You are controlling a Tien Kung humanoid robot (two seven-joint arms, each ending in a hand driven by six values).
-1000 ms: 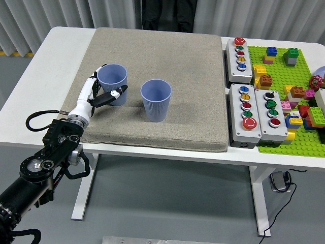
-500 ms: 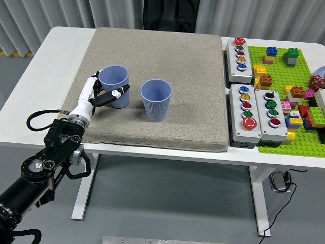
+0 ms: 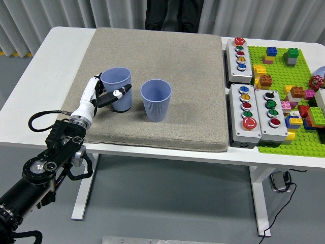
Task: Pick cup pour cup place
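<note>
- Left cup [image 3: 117, 89]: blue ribbed plastic, upright, open mouth up, on the left part of the grey mat [image 3: 193, 86]. Contents not discernible.
- Left robot hand [image 3: 104, 94]: fingers wrapped around this cup's left side and front; black-tipped thumb [image 3: 121, 92] lies across the cup's front wall. Grasp closed on the cup.
- Whether the cup base touches the mat or sits just above it: cannot tell.
- Second cup [image 3: 156, 99]: same blue ribbed type, upright, just to the right of the held cup, a narrow gap between them, not touching. Nothing holds it.
- Left arm [image 3: 45, 162]: black, enters from lower-left corner, white forearm segment leading up over the mat's edge to the hand.
- Mat covers most of the white table [image 3: 61, 56].
- Right of mat: two grey button boxes [image 3: 251, 109] with coloured push buttons, a third one [image 3: 239, 60] behind them.
- Far right: green baseplate [image 3: 284, 71] carrying assorted coloured building bricks.
- Top edge: a person's dark legs [image 3: 172, 15] at the table's far side.
</note>
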